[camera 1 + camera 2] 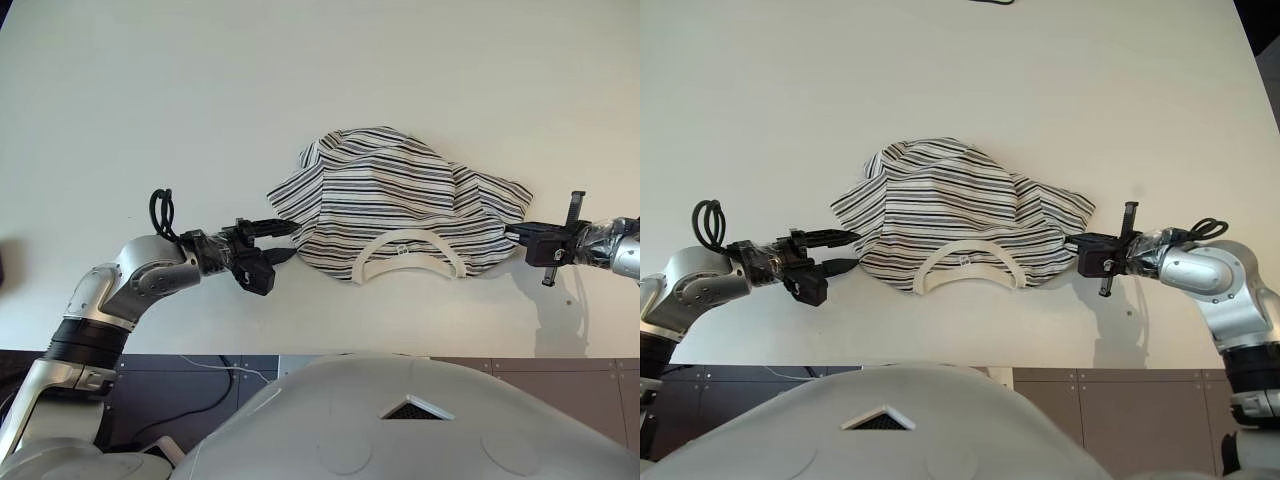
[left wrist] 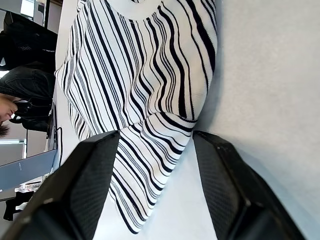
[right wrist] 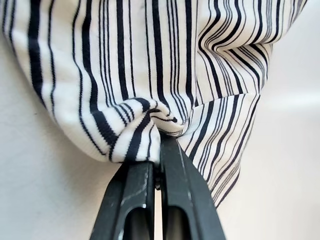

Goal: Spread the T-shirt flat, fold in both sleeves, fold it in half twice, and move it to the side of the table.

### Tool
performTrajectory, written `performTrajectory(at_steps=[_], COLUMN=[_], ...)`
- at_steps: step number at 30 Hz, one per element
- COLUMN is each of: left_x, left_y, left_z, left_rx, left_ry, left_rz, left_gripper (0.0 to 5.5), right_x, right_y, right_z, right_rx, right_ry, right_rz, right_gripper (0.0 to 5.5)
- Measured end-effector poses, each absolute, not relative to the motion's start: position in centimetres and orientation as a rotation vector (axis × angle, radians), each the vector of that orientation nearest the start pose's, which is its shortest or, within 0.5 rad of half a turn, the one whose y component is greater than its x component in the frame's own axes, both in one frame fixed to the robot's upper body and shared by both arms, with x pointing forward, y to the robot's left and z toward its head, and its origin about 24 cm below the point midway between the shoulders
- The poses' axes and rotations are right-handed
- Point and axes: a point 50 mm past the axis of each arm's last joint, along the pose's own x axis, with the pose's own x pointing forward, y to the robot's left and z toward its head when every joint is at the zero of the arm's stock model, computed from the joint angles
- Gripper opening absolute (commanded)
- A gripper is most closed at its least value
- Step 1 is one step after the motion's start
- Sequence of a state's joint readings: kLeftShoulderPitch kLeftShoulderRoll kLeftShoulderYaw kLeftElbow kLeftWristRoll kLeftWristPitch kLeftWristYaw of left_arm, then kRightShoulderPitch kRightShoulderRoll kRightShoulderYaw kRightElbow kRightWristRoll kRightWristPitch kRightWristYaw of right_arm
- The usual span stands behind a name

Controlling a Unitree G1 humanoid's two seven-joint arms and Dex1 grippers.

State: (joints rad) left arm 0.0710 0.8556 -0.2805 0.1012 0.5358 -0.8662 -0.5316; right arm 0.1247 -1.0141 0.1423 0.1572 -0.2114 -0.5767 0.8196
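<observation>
Holds left gripper (image 1: 288, 241) at near left, fingers half open; clamps right gripper (image 1: 512, 229) on T-shirt (image 1: 400, 200) edge at right, fingers pressed together; aims both inward, toward each other.

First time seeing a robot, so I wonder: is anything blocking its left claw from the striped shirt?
Nothing visible does. The open left gripper straddles one edge of the T-shirt; the right gripper is shut on its opposite side.

The head's two eyes look forward and down on the table (image 1: 120, 100), sharing the T-shirt (image 1: 395, 195) lying between the left gripper (image 1: 293, 240) and the right gripper (image 1: 512, 231). Each wrist camera peers along its own gripper, close against the shirt's striped edge.
</observation>
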Motion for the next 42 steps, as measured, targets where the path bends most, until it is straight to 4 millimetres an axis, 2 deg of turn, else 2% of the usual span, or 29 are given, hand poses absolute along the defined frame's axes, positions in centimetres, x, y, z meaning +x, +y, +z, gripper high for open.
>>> performTrajectory(at_steps=[11,20,31,42], left_x=[17.8,18.2,19.3,19.8], left_y=[19.0,18.3,18.2,18.4], left_z=[2.3,1.7,2.1,2.4], left_rx=[1.246,1.218,1.245,1.176], left_ry=[-0.274,-0.264,-0.277,-0.249], left_rz=[-1.321,-1.364,-1.368,-1.329], left_gripper=[2.75,1.2,0.13,0.11], right_x=[19.9,20.2,20.3,20.2], right_y=[-26.6,-26.3,-26.2,-25.8], right_z=[5.3,5.3,5.3,5.3], right_rx=[-1.171,-1.171,-1.172,-1.157], right_ry=[0.288,0.277,0.275,0.262], right_rz=[1.2,1.201,1.198,1.191], right_gripper=[0.14,0.1,0.1,0.1])
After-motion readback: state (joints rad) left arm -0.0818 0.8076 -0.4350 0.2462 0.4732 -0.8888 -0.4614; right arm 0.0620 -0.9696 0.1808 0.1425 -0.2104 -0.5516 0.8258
